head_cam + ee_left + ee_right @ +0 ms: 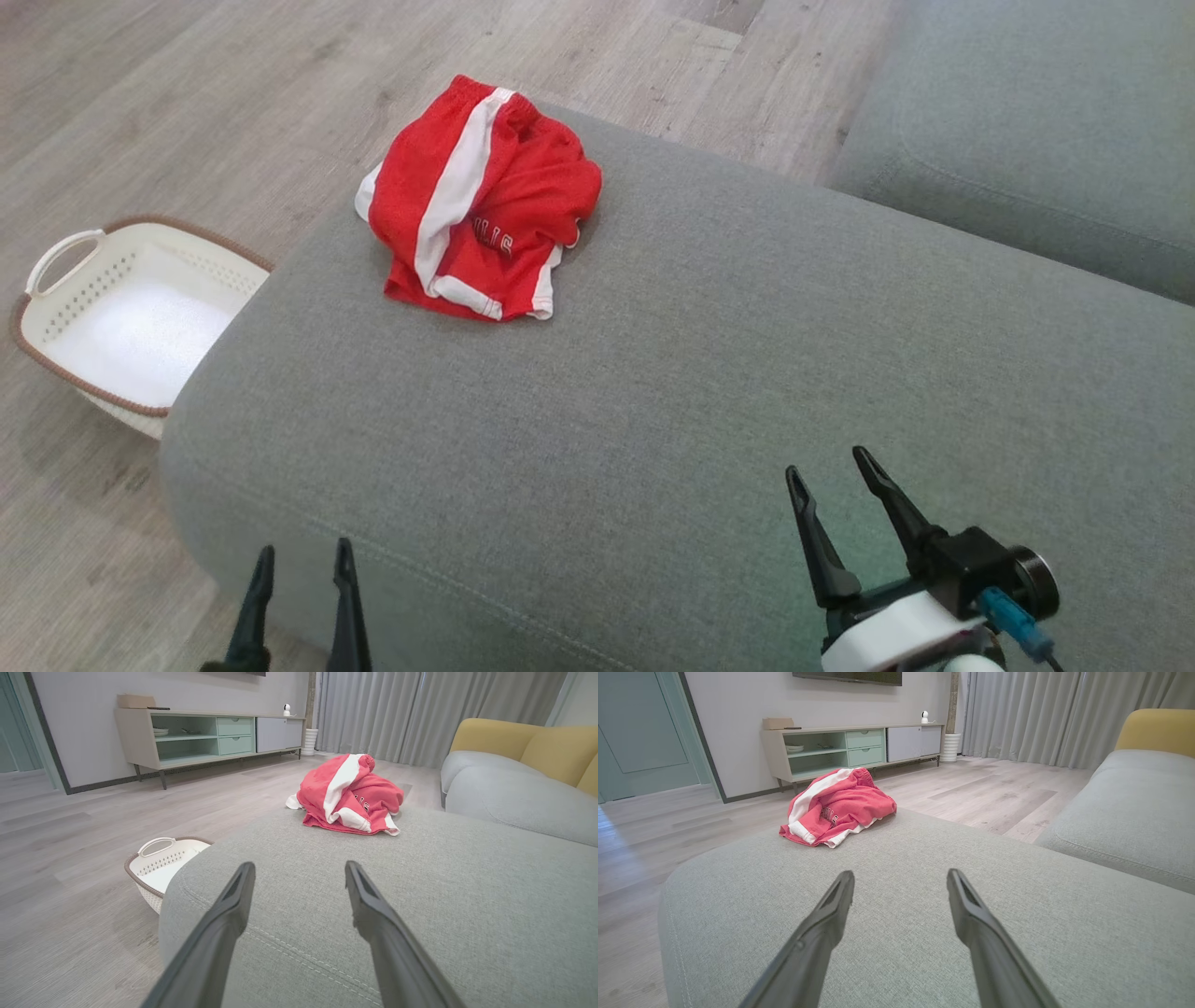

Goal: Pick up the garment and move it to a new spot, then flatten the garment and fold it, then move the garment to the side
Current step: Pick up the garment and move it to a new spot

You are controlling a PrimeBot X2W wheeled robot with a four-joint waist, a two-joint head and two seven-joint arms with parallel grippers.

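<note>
Currently: ottoman (653, 373) carries the crumpled red garment (476, 201) at its far-left edge, white stripe running far-to-near. Left gripper (305, 547) sits on the near side of it, somewhat to the left; right gripper (826, 462) further right. Both well short, jaws apart, empty.

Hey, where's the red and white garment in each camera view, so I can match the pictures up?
Head view: garment upper middle, left of centre, at the far edge of the grey cushion.
Left wrist view: garment upper middle, slightly right of centre.
Right wrist view: garment left of centre, upper half.
Shared landmark: the grey cushion it lies on.
</note>
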